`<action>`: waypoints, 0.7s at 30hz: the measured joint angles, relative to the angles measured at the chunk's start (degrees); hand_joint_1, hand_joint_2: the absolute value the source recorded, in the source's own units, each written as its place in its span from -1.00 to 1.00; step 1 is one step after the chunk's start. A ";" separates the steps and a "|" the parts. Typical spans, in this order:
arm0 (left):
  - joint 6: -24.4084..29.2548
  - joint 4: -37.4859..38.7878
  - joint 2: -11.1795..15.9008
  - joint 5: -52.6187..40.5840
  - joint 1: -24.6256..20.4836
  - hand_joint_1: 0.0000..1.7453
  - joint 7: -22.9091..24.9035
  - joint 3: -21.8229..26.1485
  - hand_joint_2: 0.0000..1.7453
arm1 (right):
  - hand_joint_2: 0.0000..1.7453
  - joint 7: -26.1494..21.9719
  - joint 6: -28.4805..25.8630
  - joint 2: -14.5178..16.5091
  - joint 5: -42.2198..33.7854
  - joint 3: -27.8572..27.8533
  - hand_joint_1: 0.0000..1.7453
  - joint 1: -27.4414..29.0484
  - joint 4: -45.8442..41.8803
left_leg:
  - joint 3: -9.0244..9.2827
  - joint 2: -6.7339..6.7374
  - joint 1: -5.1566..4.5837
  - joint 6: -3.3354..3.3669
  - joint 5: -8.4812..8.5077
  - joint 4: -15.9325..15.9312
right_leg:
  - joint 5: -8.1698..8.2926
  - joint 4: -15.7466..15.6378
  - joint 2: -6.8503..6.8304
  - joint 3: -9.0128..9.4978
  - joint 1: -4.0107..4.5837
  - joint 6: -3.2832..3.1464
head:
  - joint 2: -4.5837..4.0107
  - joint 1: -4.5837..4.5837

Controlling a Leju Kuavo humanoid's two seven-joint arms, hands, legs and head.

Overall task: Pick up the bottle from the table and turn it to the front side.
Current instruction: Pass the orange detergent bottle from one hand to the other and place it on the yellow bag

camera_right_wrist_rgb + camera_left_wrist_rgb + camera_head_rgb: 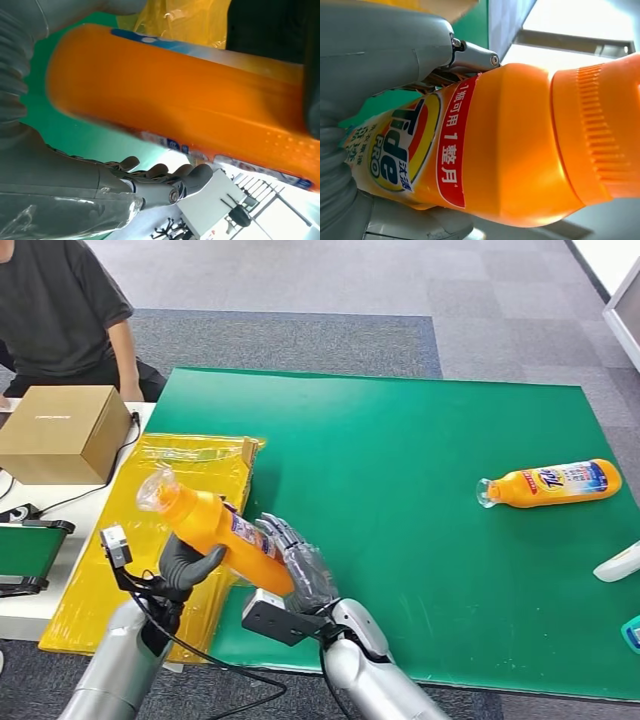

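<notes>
An orange Tide bottle point(211, 525) with a clear wrapped cap is held up above the near left of the green mat point(392, 540), tilted with its cap up and to the left. My left hand point(185, 562) grips it around the middle from below. In the left wrist view the bottle point(501, 145) shows its Tide label, with the left hand point(376, 45) wrapped around it. My right hand point(302, 570) sits at the bottle's base end. In the right wrist view the right hand point(75, 175) has its fingers spread and apart from the blurred bottle point(181, 100).
A second orange bottle point(555, 483) lies on its side at the mat's right. A yellow plastic sheet point(189, 465) and a cardboard box point(64, 430) lie to the left, with a seated person point(60, 300) behind. A white object point(619, 562) and a teal one point(632, 632) sit at the right edge.
</notes>
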 joint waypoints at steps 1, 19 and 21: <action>2.98 -0.79 -0.11 -1.74 0.32 1.00 -0.02 0.33 1.00 | 1.00 0.28 -0.21 -0.25 -0.02 0.04 -1.00 0.49 -0.61 | 0.00 0.00 0.00 0.00 0.00 0.00 | 0.00 0.00 0.00 0.00 0.00 0.00 | -0.01 0.01; 23.01 -25.67 14.03 -47.12 8.19 1.00 10.36 0.97 1.00 | 1.00 1.85 3.43 -7.02 -0.37 -12.14 -1.00 18.15 -29.42 | -0.07 0.01 0.07 -0.13 -0.12 -0.01 | -0.14 0.00 0.02 -0.18 0.07 -0.12 | 0.00 -0.01; 20.31 -23.96 18.15 -51.64 6.67 1.00 14.72 -0.80 1.00 | 1.00 1.73 4.40 -7.08 -0.89 -13.23 -1.00 18.42 -30.21 | -0.06 0.02 0.11 -0.17 -0.07 -0.01 | -0.14 0.00 0.01 -0.20 0.10 -0.19 | 0.00 0.00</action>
